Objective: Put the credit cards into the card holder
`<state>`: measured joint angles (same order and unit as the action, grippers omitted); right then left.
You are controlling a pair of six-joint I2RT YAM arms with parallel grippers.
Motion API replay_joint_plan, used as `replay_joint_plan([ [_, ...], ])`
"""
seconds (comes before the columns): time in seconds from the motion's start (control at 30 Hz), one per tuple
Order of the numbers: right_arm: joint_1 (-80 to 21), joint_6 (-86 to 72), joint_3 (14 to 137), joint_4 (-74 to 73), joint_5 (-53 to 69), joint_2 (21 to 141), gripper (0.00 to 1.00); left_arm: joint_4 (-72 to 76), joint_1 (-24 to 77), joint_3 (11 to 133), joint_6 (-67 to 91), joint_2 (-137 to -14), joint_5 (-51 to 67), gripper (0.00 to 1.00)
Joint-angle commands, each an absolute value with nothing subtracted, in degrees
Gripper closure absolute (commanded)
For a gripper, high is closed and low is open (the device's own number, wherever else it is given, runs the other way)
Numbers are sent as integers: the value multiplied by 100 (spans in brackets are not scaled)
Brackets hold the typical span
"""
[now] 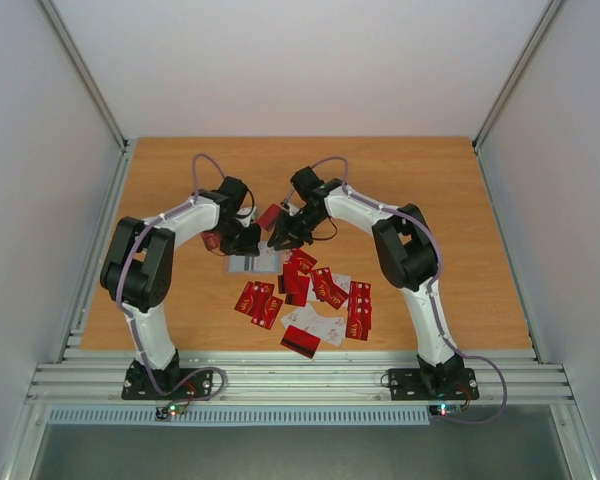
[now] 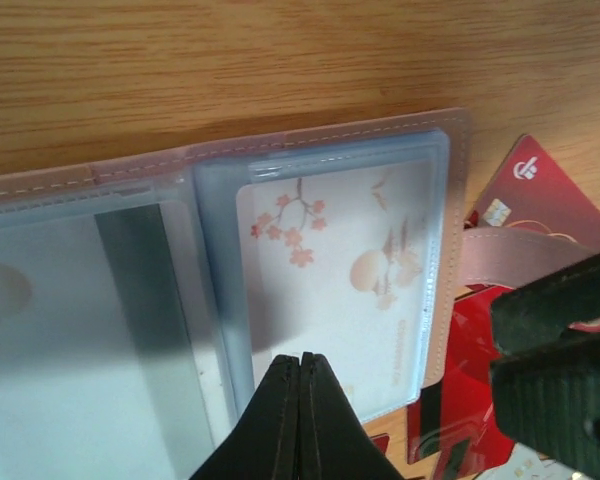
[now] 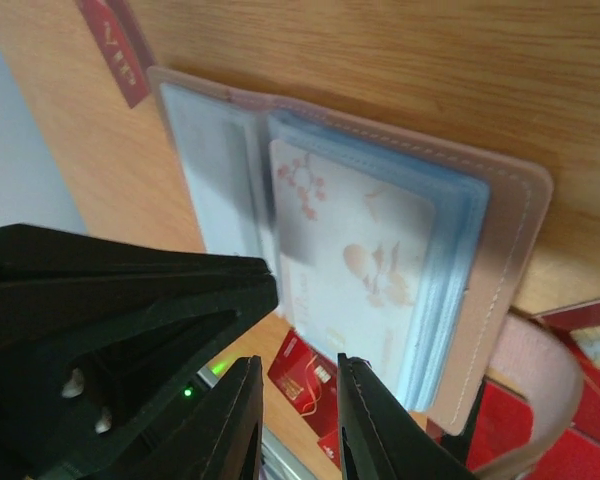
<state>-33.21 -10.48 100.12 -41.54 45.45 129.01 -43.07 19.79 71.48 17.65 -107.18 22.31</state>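
Many red credit cards (image 1: 315,292) lie scattered and overlapping on the wooden table (image 1: 430,200), just in front of the card holder (image 1: 252,264). Another red card (image 1: 269,215) lies just behind it. The holder sits near the table's middle, directly under both wrists, which crowd in from either side and hide its far part from above. It lies open and flat, inner face up. Its long axis runs left to right across the table and its stitched outer edge faces the far side. Its clear sleeves fan out, and a pale blossom-printed card (image 2: 340,270) sits in the top one. A pinkish strap (image 3: 555,390) loops from the holder's end over nearby red cards. The left gripper (image 2: 300,358) has its fingers pressed together, tips over the blossom-printed card. The right gripper (image 3: 298,365) stands slightly parted with nothing between its fingers.
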Motion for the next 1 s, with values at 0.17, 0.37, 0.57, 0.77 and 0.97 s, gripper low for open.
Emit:
replay_joint_plan([
  [0.17, -3335, -962, 10219, -4522, 4304, 13280, 77, -4497, 1960, 7411, 1421, -11003, 2027, 100],
  [0.37, -3365, -915, 10229, -4579, 4254, 13366, 77, -4492, 1964, 7429, 1368, -11146, 2074, 100],
  [0.57, -3388, -923, 10349, -4599, 4271, 13493, 76, -4448, 1960, 7394, 1345, -11270, 2133, 100],
  [0.77, -3426, -882, 10477, -4633, 4281, 13524, 76, -4447, 1960, 7389, 1301, -11328, 2153, 100],
  [0.97, -3525, -708, 10685, -4875, 4183, 13531, 76, -4408, 1961, 7370, 1301, -11343, 2162, 100],
])
